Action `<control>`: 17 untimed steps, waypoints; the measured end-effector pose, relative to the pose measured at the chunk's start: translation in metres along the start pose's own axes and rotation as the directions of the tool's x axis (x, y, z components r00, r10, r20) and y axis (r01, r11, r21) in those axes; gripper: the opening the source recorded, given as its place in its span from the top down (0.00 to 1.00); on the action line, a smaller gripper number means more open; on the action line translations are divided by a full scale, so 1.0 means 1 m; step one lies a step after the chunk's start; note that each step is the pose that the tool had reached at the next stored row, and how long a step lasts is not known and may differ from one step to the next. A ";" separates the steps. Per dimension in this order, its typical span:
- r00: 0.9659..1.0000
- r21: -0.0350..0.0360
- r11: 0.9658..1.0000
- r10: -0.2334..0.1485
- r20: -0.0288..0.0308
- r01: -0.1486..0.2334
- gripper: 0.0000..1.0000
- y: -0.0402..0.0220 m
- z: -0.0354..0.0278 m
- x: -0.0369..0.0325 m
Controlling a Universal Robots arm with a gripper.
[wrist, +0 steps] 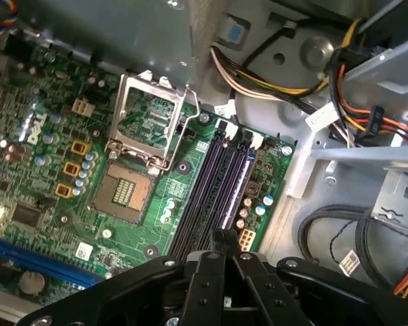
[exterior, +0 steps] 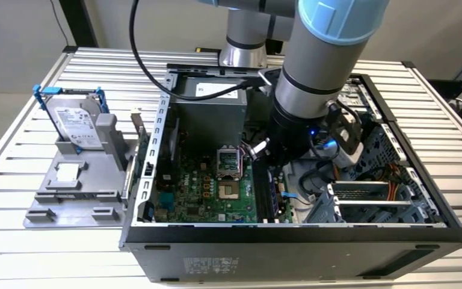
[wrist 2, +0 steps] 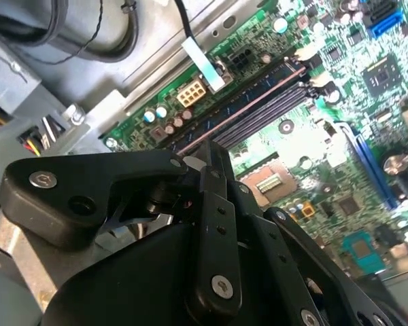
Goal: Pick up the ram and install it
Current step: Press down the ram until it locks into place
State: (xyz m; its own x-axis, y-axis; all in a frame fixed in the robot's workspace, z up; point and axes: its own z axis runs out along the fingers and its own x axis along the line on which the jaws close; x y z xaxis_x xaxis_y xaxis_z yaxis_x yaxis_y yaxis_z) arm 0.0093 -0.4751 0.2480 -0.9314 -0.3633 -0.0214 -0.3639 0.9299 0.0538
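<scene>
Step in hand: seating the ram in its slot.

- Arm reaches down into the open black tower computer case (exterior: pixel 295 232), which lies on its side on the slatted metal surface (exterior: pixel 22 265).
- The ram, a long thin dark bluish-green memory stick (wrist: pixel 239 178), stands on edge in the outermost of the long black memory slots (wrist: pixel 204 183). That slot is the one closest to the edge of the green motherboard (wrist: pixel 47 170). In the second wrist view the stick (wrist 2: pixel 245 92) runs away from the fingertips as a thin line.
- Black gripper (wrist: pixel 224 236) sits right at the near end of the stick. The jaws are drawn together with no gap I can see. I cannot tell whether they pinch the board's edge or press on top of it.
- Depth of seating is unclear. The small white latch tabs (wrist: pixel 257 140) at the far end of the slots are too small to read as locked or open.

Judgement on doing this well:
- Push straight down along the slot, with no sideways lean.
- Load both ends evenly, since pressing one end alone could rock the stick.
- Keep force modest, as the board may flex.
</scene>
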 end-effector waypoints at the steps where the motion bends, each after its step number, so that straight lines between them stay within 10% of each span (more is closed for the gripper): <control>1: 1.000 0.000 1.000 -0.015 -0.001 0.015 1.00 0.0000 0.0000 0.0000; 10: 0.992 -0.003 0.992 -0.126 -0.006 0.126 1.00 0.0000 -0.0002 0.0000; 17: 0.976 -0.006 0.976 -0.217 -0.011 0.217 1.00 0.0000 -0.0006 0.0000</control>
State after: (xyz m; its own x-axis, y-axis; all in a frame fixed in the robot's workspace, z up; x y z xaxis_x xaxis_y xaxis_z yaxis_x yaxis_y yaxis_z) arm 0.0093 -0.4751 0.2486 -0.8304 -0.5568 -0.0214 -0.5571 0.8287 0.0538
